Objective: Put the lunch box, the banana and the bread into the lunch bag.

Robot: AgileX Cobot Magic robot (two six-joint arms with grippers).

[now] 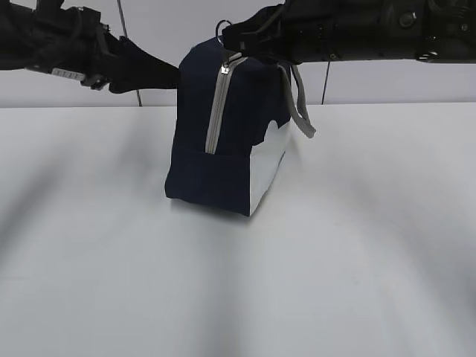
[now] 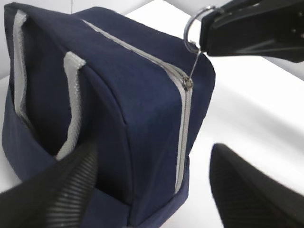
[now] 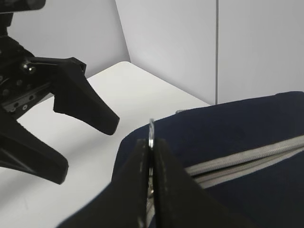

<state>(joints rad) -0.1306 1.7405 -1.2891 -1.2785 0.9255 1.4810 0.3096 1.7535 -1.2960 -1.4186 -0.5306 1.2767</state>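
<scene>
Bare white tabletop [image 1: 238, 297] lay nearest; beyond it the lunch bag [image 1: 223, 149] stood partly zipped. Right gripper [image 1: 234, 39] had narrow jaws pinching the ring pull [image 2: 194, 26]; left gripper [image 1: 160, 71] waited wide open. No food was visible, so I judged packing unfinished.

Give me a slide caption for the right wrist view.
Right gripper pinches the ring pull on the navy lunch bag while the open left gripper waits beside it.

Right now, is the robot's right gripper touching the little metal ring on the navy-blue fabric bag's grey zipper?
Touching. The right wrist view shows the right gripper shut on the metal ring pull, with the ring's edge poking up between its fingertips.
</scene>
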